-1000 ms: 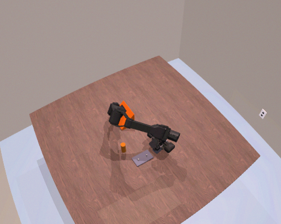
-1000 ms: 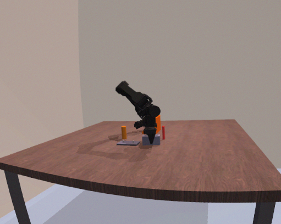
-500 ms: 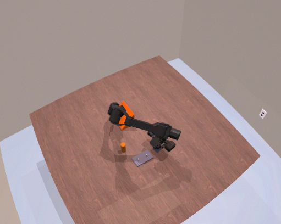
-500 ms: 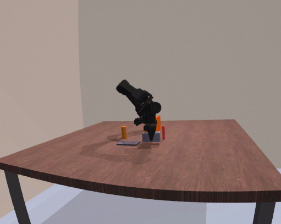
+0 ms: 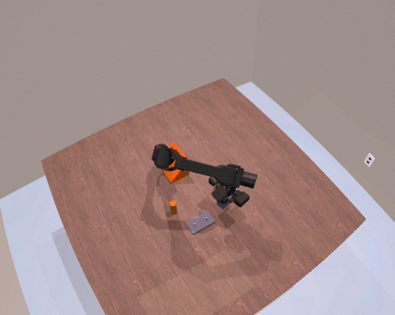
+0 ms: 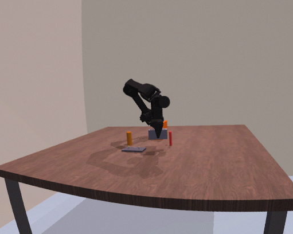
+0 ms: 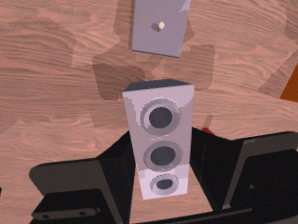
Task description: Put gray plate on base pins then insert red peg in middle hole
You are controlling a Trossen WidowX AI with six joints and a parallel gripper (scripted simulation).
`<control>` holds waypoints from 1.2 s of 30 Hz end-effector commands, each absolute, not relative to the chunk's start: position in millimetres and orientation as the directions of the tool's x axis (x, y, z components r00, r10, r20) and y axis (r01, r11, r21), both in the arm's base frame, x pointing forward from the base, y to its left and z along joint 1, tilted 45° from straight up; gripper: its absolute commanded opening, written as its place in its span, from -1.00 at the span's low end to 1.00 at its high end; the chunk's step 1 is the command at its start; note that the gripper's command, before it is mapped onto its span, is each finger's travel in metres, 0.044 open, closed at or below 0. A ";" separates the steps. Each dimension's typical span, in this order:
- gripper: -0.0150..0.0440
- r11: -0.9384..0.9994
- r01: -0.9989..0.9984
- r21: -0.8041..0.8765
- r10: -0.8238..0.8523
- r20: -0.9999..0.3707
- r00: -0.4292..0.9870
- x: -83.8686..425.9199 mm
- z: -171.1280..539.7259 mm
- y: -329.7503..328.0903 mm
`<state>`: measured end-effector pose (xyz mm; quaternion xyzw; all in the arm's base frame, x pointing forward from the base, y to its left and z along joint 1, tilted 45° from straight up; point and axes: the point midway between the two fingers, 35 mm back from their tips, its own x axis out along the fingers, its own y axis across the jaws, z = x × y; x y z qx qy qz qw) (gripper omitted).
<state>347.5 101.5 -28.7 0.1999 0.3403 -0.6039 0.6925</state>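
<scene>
My gripper [image 5: 230, 198] [image 6: 158, 136] [image 7: 155, 127] is shut on the gray plate [image 5: 223, 204] [image 6: 163, 134] [image 7: 161, 137] and holds it above the table, beside the base. The plate's three round holes face the wrist camera. The flat gray base [image 5: 200, 222] [image 6: 133, 149] [image 7: 170, 44] lies on the table with two short pale pins; one pin shows in the wrist view. The red peg [image 6: 170, 139] stands upright to the right of the plate in the exterior view. The wrist view shows only a bit of the peg [image 7: 208, 131] behind the right finger; the top view does not show it.
An orange cylinder [image 5: 173, 208] [image 6: 129, 139] stands upright near the base. A larger orange block [image 5: 180, 176] [image 6: 165, 124] is by the arm's foot. A piece of something orange [image 7: 291, 87] shows at the wrist view's right edge.
</scene>
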 end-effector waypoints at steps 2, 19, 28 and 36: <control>-0.49 0.190 0.973 -0.128 -0.696 -0.716 0.041 346.4 -18.1 114.2; -0.49 0.180 0.975 -0.129 -0.701 -0.713 0.035 334.6 19.0 149.0; -0.49 0.165 0.980 -0.111 -0.696 -0.717 0.036 341.6 24.9 130.2; -0.49 0.144 0.986 -0.088 -0.692 -0.721 0.037 348.4 31.6 106.0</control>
